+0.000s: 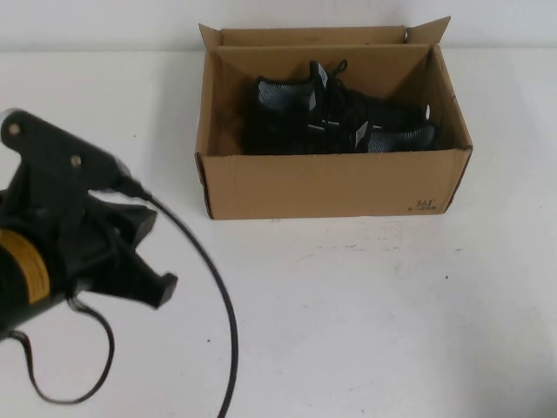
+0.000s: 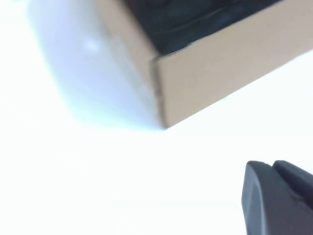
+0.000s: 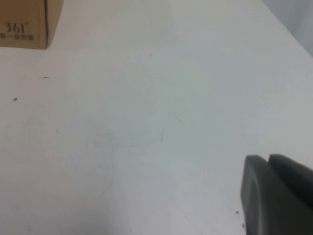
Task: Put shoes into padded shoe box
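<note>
The raised camera looks down across the white table [image 1: 365,313] at the open brown cardboard box [image 1: 335,185]. The left wrist camera sits close to that box's near-left corner [image 2: 161,98]; the right wrist camera, low over the table, catches its printed near-right corner [image 3: 24,24].

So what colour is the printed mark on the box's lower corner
Dark brown, reading 361, on the plain brown box; the right wrist view shows it best.

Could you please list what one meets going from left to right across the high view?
left gripper on its arm at the near left → trailing black cable → padded shoe box holding the shoes. The right gripper shows only in its wrist view.
</note>
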